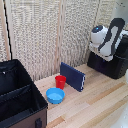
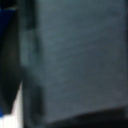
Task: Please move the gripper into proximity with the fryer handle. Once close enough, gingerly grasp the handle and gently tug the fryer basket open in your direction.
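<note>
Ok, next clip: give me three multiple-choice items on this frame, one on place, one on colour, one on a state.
1. Where does the red cup stand?
A. inside the black case
B. on the wooden table, between the blue bowl and the dark blue slab
C. on top of the fryer

2. What colour is the bowl?
A. blue
B. green
C. white

3. How is the black case at the exterior view's left?
A. zipped shut
B. open, its inside showing
C. lying upside down

Answers: 1 B, the cup sits on the table beside the slab; 2 A, it is plainly blue; 3 B, its compartments show.
</note>
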Robot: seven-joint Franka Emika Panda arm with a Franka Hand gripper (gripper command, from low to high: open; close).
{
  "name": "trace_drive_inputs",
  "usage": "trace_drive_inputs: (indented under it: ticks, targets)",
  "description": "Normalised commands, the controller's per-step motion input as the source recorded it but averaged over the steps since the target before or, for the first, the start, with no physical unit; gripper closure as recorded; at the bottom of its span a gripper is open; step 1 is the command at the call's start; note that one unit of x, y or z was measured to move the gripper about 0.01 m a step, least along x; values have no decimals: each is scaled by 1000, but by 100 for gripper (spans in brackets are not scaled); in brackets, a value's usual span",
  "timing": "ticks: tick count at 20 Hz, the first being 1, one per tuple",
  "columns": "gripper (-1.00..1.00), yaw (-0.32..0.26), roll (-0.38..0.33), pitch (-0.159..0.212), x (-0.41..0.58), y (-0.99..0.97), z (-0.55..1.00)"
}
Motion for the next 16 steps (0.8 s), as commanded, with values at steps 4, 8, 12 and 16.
trace_drive_inputs:
  ticks: [4, 8, 12, 16]
  targets:
    - [100, -78, 54, 74, 0, 476, 136]
    - [100, -53, 259, 125, 29, 534, 183]
    - [100, -45, 310, 160, 146, 556, 78]
    - [100, -57, 312, 144, 169, 559, 79]
